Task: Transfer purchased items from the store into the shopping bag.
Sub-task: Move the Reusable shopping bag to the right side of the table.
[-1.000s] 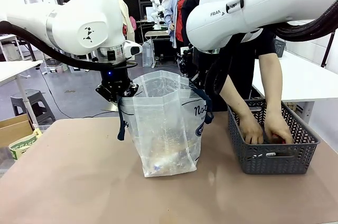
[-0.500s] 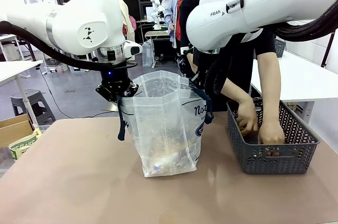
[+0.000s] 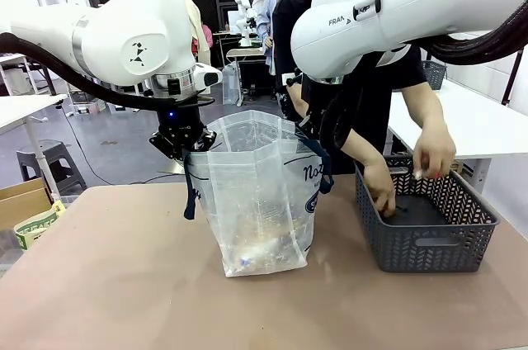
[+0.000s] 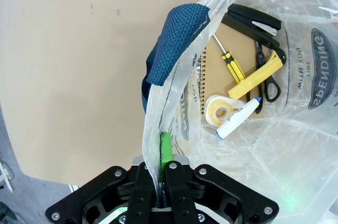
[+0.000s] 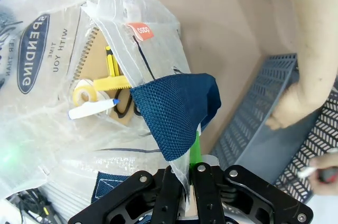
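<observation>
The shopping bag (image 3: pixel 260 201) stands open at mid-table, translucent with navy handles. My left gripper (image 3: pixel 183 145) is shut on its left rim, green pad (image 4: pixel 165 147) pinching the plastic beside the navy handle (image 4: pixel 174 39). My right gripper (image 5: pixel 190 163) is shut on the opposite rim under the other handle (image 5: pixel 177 110). Purchased items lie on the bag's bottom: a tan notebook (image 4: pixel 222 76), yellow screwdriver (image 4: pixel 232 63), black stapler (image 4: pixel 253 23), scissors (image 4: pixel 266 73), tape roll (image 4: pixel 219 110) and a white tube (image 4: pixel 237 121). The person's raised hand (image 3: pixel 431 156) holds a small item.
A dark grey lattice basket (image 3: pixel 425 243) sits at the right of the table, with the person's other hand (image 3: pixel 381 193) inside it. A cardboard box (image 3: pixel 25 210) stands off the table's left edge. Bare tabletop lies in front of the bag.
The person's one hand has risen out of the basket with a small item; the other stays low in it. Both arms and the bag have not moved.
</observation>
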Available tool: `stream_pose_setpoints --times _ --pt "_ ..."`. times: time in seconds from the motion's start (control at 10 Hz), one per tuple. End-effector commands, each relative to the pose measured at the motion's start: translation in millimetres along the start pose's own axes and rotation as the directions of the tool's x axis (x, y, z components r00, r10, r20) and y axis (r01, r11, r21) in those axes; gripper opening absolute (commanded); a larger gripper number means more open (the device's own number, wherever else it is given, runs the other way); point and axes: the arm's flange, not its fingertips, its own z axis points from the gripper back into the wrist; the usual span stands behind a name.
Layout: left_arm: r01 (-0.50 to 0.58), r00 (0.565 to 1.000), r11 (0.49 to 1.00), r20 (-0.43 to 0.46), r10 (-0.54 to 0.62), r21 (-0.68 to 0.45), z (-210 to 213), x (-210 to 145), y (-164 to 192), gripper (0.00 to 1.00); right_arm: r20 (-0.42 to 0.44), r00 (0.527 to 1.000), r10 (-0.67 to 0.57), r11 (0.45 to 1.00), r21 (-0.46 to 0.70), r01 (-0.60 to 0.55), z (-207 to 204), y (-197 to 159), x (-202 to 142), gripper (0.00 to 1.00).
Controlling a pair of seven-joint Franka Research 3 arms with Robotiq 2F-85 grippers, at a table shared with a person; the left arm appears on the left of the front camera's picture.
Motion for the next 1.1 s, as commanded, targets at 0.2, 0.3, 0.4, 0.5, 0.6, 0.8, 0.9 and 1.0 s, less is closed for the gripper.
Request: stream_pose_setpoints --times 0.2,0.3,0.4,0.5,0.6,0.8,0.9,1.0 --pt "-0.001 1.0 1.0 0.002 0.001 0.0 0.1 -0.1 0.5 0.0 -0.003 1.0 0.002 1.0 0.001 -0.002 0.4 -0.3 1.3 0.0" --pt "-0.001 1.0 1.0 0.002 0.001 0.0 0.1 -0.1 0.5 0.0 -0.003 1.0 0.002 1.0 0.001 -0.002 0.4 -0.3 1.3 0.0" --pt "-0.001 1.0 1.0 0.002 0.001 0.0 0.1 -0.1 0.5 0.0 -0.003 1.0 0.002 1.0 0.001 -0.002 0.4 -0.3 1.3 0.0" --pt "-0.001 1.0 1.0 0.002 0.001 0.0 0.1 -0.1 0.5 0.0 -0.003 1.0 0.002 1.0 0.001 -0.002 0.4 -0.3 1.3 0.0" --pt "-0.001 1.0 1.0 0.002 0.001 0.0 0.1 -0.1 0.5 0.0 -0.003 1.0 0.002 1.0 0.001 -0.002 0.4 -0.3 1.3 0.0" --pt "-0.001 1.0 1.0 0.002 0.001 0.0 0.1 -0.1 0.5 0.0 -0.003 1.0 0.002 1.0 0.001 -0.002 0.4 -0.3 1.3 0.0" --pt "-0.001 1.0 1.0 0.002 0.001 0.0 0.1 -0.1 0.5 0.0 -0.003 1.0 0.002 1.0 0.001 -0.002 0.4 -0.3 1.3 0.0" --pt "-0.001 1.0 1.0 0.002 0.001 0.0 0.1 -0.1 0.5 0.0 -0.003 1.0 0.002 1.0 0.001 -0.002 0.4 -0.3 1.3 0.0"
